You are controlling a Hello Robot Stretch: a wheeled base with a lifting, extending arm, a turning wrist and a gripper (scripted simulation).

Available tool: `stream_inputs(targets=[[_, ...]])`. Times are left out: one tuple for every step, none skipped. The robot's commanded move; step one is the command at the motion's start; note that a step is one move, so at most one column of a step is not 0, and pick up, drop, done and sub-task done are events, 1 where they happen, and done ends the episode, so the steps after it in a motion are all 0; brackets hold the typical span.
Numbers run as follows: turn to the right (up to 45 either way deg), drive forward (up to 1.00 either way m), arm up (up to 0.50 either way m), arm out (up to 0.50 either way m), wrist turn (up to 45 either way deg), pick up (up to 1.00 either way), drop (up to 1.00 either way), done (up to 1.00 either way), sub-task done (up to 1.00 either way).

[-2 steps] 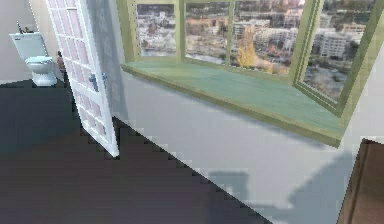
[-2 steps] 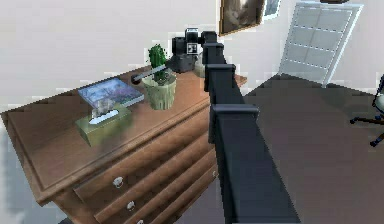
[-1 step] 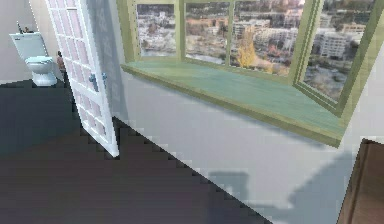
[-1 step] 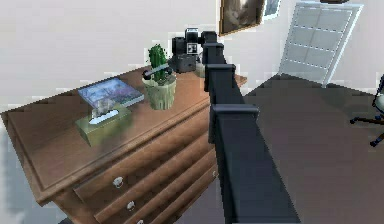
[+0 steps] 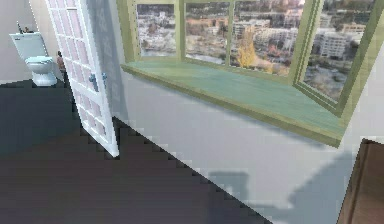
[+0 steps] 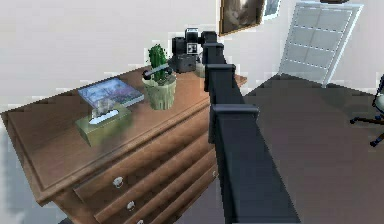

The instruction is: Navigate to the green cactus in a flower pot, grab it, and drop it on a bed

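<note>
Where hand overlaps cactus on dresser | cannot tell if holding | fingertips indistinct

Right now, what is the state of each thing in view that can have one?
White door: open.
Window: looks shut.
Dresser: visible drawers all shut.
Book: closed, lying flat on the dresser.
Cactus: upright in its pot on the dresser.
Gripper: at the cactus; cannot tell whether it holds anything.
</note>
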Motion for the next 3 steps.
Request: stream_inputs(targets=[[0.0, 0.00, 0.00, 0.00, -45.0, 0.00, 0.00, 0.00, 0.00], [0.0, 0.00, 0.00, 0.00, -45.0, 0.00, 0.00, 0.00, 0.00], [45.0, 0.00, 0.00, 0.00, 0.0, 0.00, 0.00, 0.00, 0.00]])
